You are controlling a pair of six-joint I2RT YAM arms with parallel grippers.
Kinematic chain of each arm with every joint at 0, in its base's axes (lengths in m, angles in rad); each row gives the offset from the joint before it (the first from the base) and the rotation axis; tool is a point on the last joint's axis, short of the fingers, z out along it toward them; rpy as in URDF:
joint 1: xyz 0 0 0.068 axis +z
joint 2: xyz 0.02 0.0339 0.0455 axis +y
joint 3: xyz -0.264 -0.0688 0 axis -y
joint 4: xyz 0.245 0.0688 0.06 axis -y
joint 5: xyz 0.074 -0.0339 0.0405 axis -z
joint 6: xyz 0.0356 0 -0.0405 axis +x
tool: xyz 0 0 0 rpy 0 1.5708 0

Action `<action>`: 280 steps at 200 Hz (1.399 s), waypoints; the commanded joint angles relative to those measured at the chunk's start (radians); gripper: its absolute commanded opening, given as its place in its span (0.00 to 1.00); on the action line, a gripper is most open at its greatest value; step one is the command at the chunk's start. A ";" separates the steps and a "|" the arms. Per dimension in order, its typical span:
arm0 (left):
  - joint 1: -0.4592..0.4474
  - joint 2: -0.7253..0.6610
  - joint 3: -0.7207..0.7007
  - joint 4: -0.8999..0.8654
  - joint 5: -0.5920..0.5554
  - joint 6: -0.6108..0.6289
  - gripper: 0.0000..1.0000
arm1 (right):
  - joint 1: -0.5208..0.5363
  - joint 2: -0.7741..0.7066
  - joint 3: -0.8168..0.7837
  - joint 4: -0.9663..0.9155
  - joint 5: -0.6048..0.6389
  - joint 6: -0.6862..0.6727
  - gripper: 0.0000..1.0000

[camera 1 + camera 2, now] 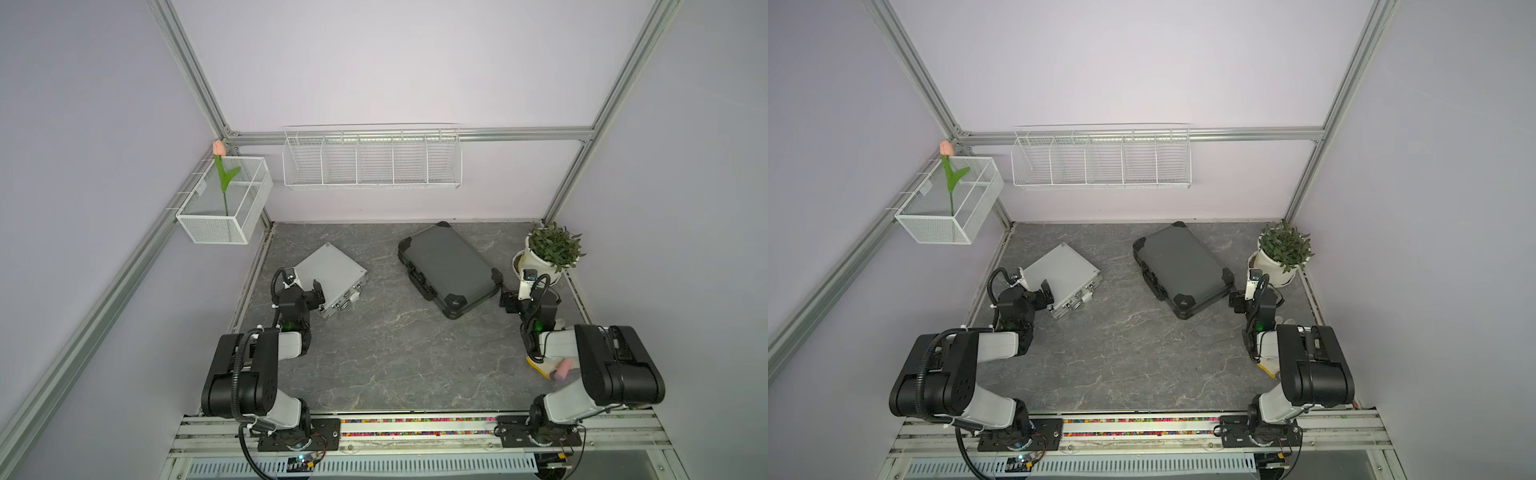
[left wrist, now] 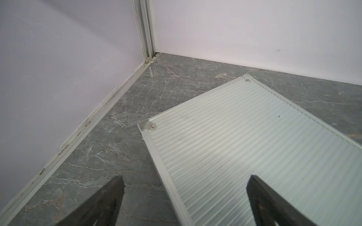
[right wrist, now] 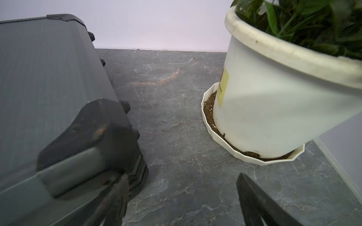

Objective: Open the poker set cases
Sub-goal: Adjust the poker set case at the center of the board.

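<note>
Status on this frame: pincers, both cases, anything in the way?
Left pincer open at silver case edge. Right pincer open beside dark case corner. Both cases shut. Potted plant close by right pincer.

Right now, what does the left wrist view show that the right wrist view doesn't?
Left wrist only: the silver ribbed case and a frame post in the wall corner. Right wrist only: the dark case and a white potted plant in its saucer. Both: the grey marbled table, pale wall, and the open left end effector and right end effector.
</note>
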 commanded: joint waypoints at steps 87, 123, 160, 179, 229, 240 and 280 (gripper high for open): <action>-0.001 -0.012 0.016 0.008 -0.011 -0.013 1.00 | 0.011 0.006 0.013 0.024 -0.044 -0.014 0.89; -0.001 -0.012 0.015 0.008 -0.011 -0.013 1.00 | 0.010 0.006 0.013 0.023 -0.044 -0.013 0.88; -0.001 -0.012 0.017 0.008 -0.011 -0.014 1.00 | 0.010 0.006 0.013 0.025 -0.045 -0.013 0.88; -0.001 -0.013 0.017 0.008 -0.011 -0.013 1.00 | 0.010 0.005 0.013 0.025 -0.045 -0.013 0.89; 0.000 -0.065 0.053 -0.077 0.031 0.020 0.94 | 0.006 0.000 0.013 0.024 -0.019 0.000 0.89; 0.000 -0.122 0.095 -0.210 0.027 0.009 0.93 | 0.016 -0.052 -0.035 0.080 0.013 -0.003 0.88; -0.001 -0.352 0.117 -0.365 0.048 -0.001 0.90 | 0.064 -0.352 -0.154 0.018 0.164 0.016 0.92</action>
